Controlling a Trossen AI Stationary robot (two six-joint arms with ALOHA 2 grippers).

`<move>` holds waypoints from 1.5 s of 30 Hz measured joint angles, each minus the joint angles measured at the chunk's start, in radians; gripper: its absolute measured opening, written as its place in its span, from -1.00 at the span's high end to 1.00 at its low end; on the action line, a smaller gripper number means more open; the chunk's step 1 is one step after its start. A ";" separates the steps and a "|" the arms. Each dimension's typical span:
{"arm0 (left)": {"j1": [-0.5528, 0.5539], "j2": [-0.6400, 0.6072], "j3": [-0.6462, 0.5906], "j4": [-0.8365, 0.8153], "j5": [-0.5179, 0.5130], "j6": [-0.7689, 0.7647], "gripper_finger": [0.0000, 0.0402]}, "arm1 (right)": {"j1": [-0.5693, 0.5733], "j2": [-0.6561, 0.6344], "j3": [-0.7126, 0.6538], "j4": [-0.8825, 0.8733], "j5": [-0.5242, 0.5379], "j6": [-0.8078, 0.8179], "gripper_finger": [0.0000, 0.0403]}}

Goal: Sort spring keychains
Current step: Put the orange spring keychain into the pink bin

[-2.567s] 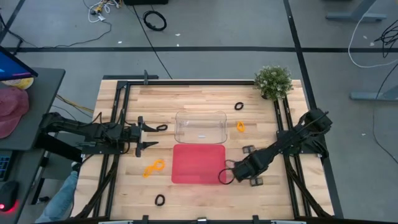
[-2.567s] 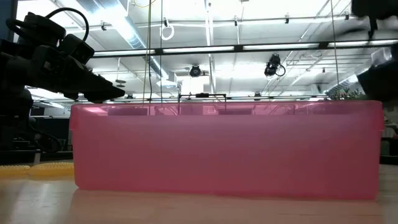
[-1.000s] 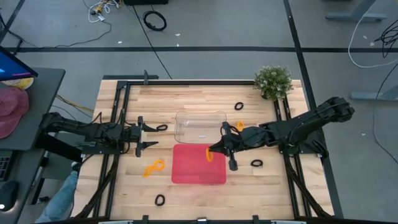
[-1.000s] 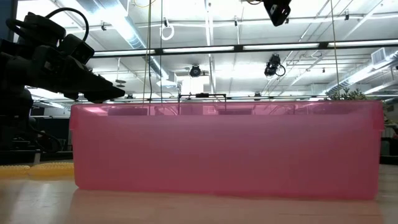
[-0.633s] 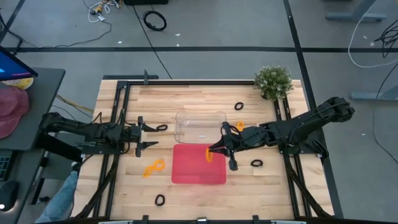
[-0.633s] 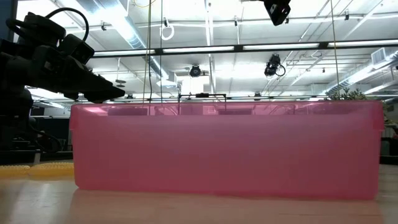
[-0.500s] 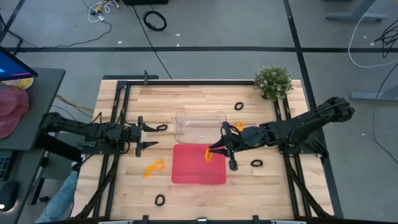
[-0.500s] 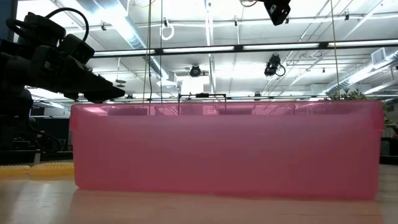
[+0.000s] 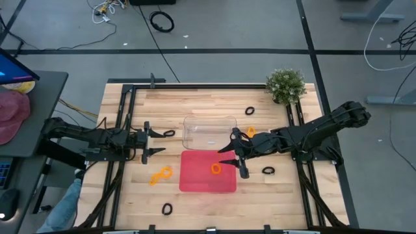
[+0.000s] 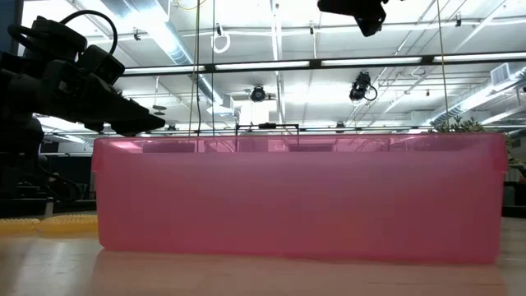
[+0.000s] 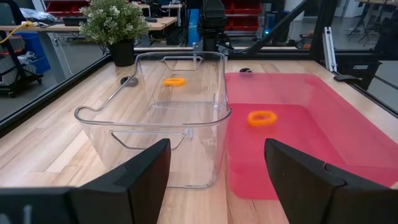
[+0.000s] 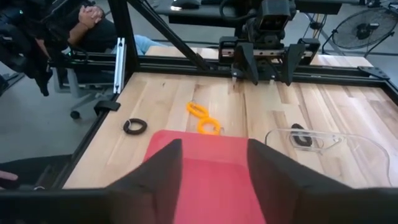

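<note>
An orange spring keychain (image 9: pixel 216 169) (image 11: pixel 262 117) lies flat on the floor of the red tray (image 9: pixel 195 179). My right gripper (image 9: pixel 222 156) (image 12: pixel 214 149) hangs open above the tray's far right part, with nothing between its fingers. My left gripper (image 9: pixel 161 142) (image 11: pixel 217 155) stands open left of the clear bin (image 9: pixel 209 132), also with nothing in it. On the table lie two more orange keychains (image 9: pixel 161 174) left of the tray and another orange one (image 9: pixel 251 132) right of the bin. Black ones lie at the far right (image 9: pixel 249 111), beside the left gripper (image 9: pixel 169 133), near the front edge (image 9: pixel 167 208) and right of the tray (image 9: pixel 268 170).
A potted plant (image 9: pixel 285 85) stands at the table's far right corner. Black rails (image 9: pixel 123 117) run along the table's left and right sides. In the low view the red tray's wall (image 10: pixel 300 197) fills much of the picture's lower half. A person sits beyond the table's left side (image 12: pixel 93 18).
My right gripper has opened above the red tray and let go of the orange keychain. The keychain has fallen from between the fingers and now lies flat on the tray's floor. The arm has moved up and over the tray.
</note>
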 joint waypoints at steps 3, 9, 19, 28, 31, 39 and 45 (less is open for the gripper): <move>0.000 0.000 0.000 0.000 0.000 0.000 -0.30 | 0.000 -0.019 0.000 -0.045 0.001 -0.006 -0.13; 0.000 0.000 0.000 0.000 0.000 0.000 -0.30 | -0.001 -0.085 0.001 -0.179 0.036 0.010 -0.27; 0.000 0.000 0.000 0.000 0.000 0.000 -0.30 | -0.019 -0.130 0.001 -0.576 0.273 0.133 -0.20; 0.000 0.000 0.000 0.000 0.000 0.000 -0.30 | -0.135 -0.129 -0.043 -0.707 0.278 0.248 -0.15; 0.000 0.000 0.000 0.000 0.000 0.000 -0.30 | -0.190 -0.129 -0.095 -0.694 0.259 0.240 -0.15; 0.000 0.000 0.000 0.000 0.000 0.000 -0.30 | -0.355 -0.128 -0.237 -0.640 0.153 0.258 -0.15; 0.000 0.000 0.000 0.000 0.000 0.000 -0.30 | -0.470 -0.128 -0.353 -0.507 0.067 0.237 -0.15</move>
